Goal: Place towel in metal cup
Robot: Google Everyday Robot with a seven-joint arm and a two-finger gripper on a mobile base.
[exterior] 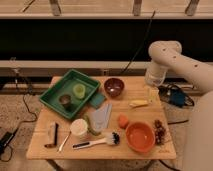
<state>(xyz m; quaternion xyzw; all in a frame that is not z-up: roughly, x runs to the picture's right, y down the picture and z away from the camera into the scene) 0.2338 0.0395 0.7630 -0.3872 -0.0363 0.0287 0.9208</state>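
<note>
Closest lies the brush (97, 142) near the table (100, 152) front, behind it the towel (102, 118) flat mid-table, the metal cup (65, 100) at its ten o'clock inside the green tray (60, 86), and the gripper (152, 93) hovering at two o'clock, open or closed I cannot tell, so pinching the towel's middle should bunch it small enough.

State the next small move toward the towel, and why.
Probably move the gripper over the pale grey-blue folded towel. The gripper hangs above the wooden table's right side, apart from the towel lying mid-table; the small dull metal cup sits in the green tray.
</note>
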